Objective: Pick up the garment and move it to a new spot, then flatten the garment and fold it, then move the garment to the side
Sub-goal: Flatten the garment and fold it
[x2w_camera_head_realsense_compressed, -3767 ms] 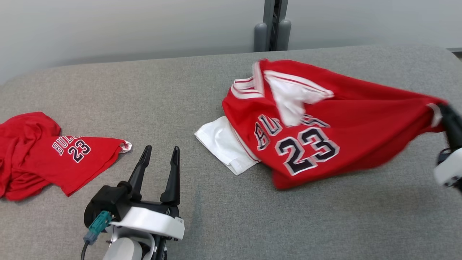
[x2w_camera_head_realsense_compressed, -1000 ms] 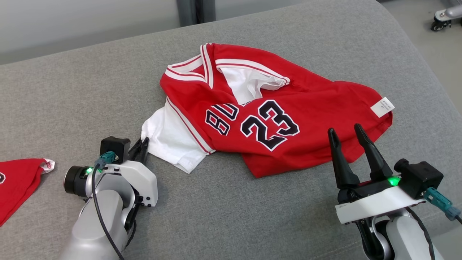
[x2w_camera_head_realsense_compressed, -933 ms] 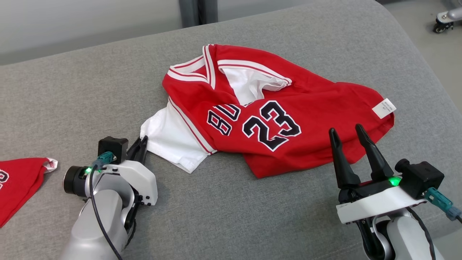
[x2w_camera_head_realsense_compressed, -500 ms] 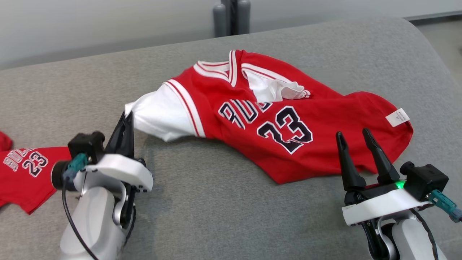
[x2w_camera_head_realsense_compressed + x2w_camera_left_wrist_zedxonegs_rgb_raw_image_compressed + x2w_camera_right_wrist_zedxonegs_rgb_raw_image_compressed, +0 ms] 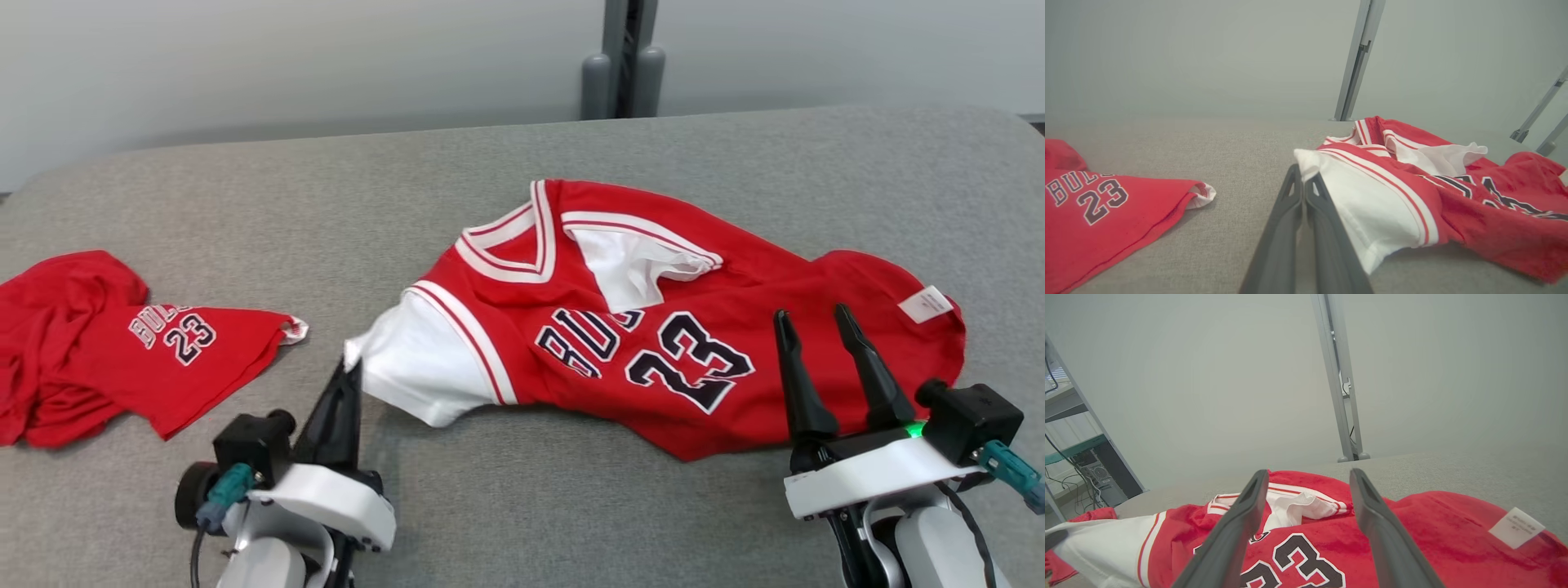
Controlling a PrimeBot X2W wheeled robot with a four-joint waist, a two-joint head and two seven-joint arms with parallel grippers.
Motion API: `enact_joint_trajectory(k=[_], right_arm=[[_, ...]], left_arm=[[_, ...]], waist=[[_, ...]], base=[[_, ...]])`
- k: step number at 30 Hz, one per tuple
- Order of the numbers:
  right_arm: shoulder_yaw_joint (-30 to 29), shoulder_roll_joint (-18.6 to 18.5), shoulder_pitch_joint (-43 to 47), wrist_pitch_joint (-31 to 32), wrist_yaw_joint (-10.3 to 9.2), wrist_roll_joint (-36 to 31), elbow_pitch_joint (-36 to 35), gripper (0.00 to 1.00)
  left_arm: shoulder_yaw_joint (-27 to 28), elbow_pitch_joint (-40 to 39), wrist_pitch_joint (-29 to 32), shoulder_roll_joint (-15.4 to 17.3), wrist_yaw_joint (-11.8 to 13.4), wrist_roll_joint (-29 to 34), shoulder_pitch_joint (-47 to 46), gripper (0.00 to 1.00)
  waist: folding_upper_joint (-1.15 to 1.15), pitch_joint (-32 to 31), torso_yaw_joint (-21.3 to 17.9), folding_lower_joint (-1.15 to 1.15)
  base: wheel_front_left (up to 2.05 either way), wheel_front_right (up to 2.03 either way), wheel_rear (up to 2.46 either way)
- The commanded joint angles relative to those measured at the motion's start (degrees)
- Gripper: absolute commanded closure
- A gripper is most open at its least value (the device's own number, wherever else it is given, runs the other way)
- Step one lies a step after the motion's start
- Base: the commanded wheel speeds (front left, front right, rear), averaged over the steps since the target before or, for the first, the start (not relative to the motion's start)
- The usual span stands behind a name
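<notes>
A red number-23 jersey (image 5: 653, 327) lies rumpled across the middle and right of the grey surface (image 5: 245, 220), its collar (image 5: 522, 245) toward the far side and its white sleeve (image 5: 416, 376) stretched out to the near left. The left gripper (image 5: 353, 371) has its fingers pressed fully together on that sleeve's corner, and the cloth rises slightly from the surface at the pinch. The right gripper (image 5: 810, 314) hovers at the near right, fingers spread wide with nothing between them. Its tips are over the jersey's lower part, and a white tag (image 5: 924, 304) lies just beyond to the right. A second red garment (image 5: 122, 351) sits bunched at the left edge, well apart.

The step in hand appears to be flattening: the body is wrinkled and the other white sleeve bunches on the chest. To do it well, the right gripper probably needs to drop onto the edge near the tag and close firmly on it before either arm pulls. The two arms should then draw apart, left and right, low over the surface, so the cloth goes taut without drifting toward the second garment. Pulling with the left alone would likely slide the whole jersey rather than spread it. The small pinch on the sleeve corner could slip under a hard tug, so a slow, even pull seems wise.
</notes>
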Motion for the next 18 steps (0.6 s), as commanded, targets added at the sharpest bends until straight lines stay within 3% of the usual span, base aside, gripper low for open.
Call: enact_joint_trajectory(k=[1,8,9,11,18], right_arm=[[-0.1,-0.1,0.6,-0.3,-0.02,-0.1,0.2,0.0],[0.1,0.1,0.6,-0.3,-0.02,-0.3,0.6,0.0],[0.2,0.2,0.6,-0.3,-0.02,-0.3,0.7,0.0],[0.5,0.3,0.4,-0.3,-0.02,-0.3,0.8,0.0],[1.5,0.4,-0.6,-0.3,-0.02,0.0,0.9,0.0]], left_arm=[[-0.3,-1.1,0.5,0.3,0.1,0.3,0.8,1.0],[-3.7,-7.4,8.3,0.9,-0.1,0.7,6.3,0.97],[-4.0,-8.2,9.3,1.1,0.2,0.7,6.7,0.62],[-3.6,-9.9,9.9,1.3,1.4,1.2,6.9,0.0],[-1.8,-14.4,8.3,1.7,4.0,1.6,4.4,0.0]], waist=[[0.0,-0.3,1.1,0.0],[0.0,-0.5,2.9,0.0],[0.0,-0.6,3.0,0.0],[0.0,-0.6,2.8,0.0],[0.0,-0.9,0.6,0.0]], base=[[0.0,0.0,0.0],[0.0,0.0,0.0],[0.0,0.0,0.0],[0.0,0.0,0.0],[0.0,0.0,0.0]])
